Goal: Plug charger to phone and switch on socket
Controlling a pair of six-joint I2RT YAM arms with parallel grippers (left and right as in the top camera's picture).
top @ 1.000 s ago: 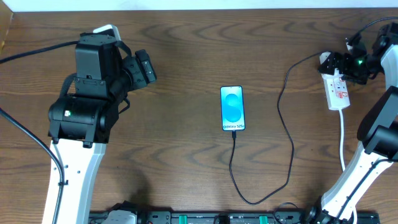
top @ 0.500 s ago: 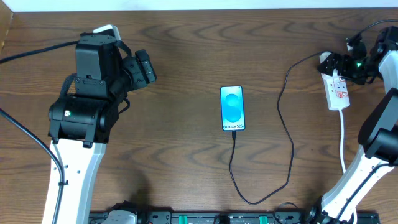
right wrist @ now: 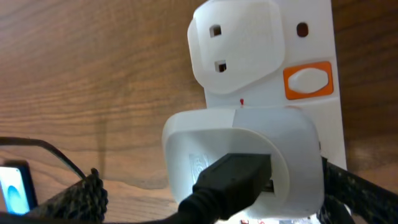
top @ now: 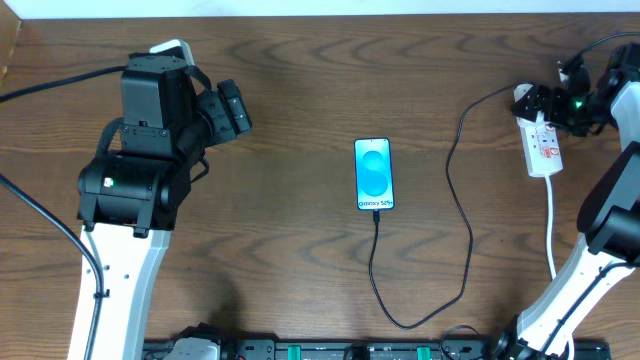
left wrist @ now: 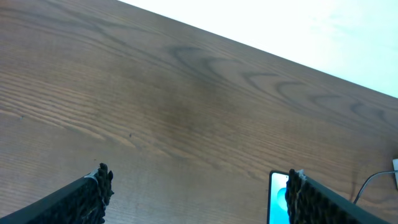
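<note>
Socket [top: 544, 148] sits well right of the phone [top: 374, 174], charger [top: 468, 230] looping between them, looks plugged in. Over the socket hangs the right gripper [top: 548, 102], wide and empty; left gripper [left wrist: 199, 180] wide too, well left of the phone. Socket's probably light and might skid, so press the orange switch [right wrist: 308, 79] straight down

Dk brown wood-grain table [top: 290, 90], white area [left wrist: 298, 25] beyond far edge, even light

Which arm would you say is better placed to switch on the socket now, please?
The right arm. The right gripper hangs open at the socket, the orange switch close in its wrist view. The left gripper sits far across the table, beyond the phone, whose charger looks already plugged in.
</note>
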